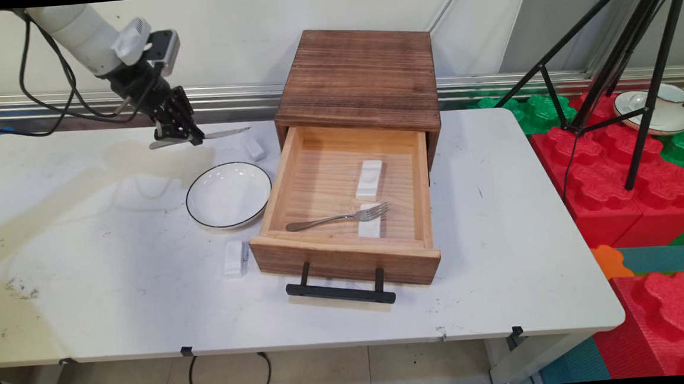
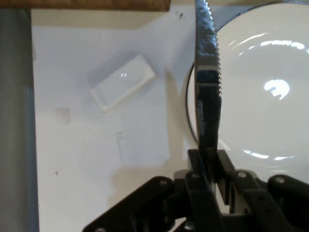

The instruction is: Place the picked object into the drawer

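No text, label, brand or number is showing legibly anywhere in either view. The knife blade [image 2: 207, 82] in the hand view is carrying a small dark stamped mark partway along its flat, but its characters are blurring together and cannot be read.

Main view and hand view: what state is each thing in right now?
End effector: shut on knife, raised above the table.
Knife: held, roughly level, off the table.
Drawer: pulled open.
Fork: lying in the drawer, tines on a white rest.
Plate: upright on the table, empty.
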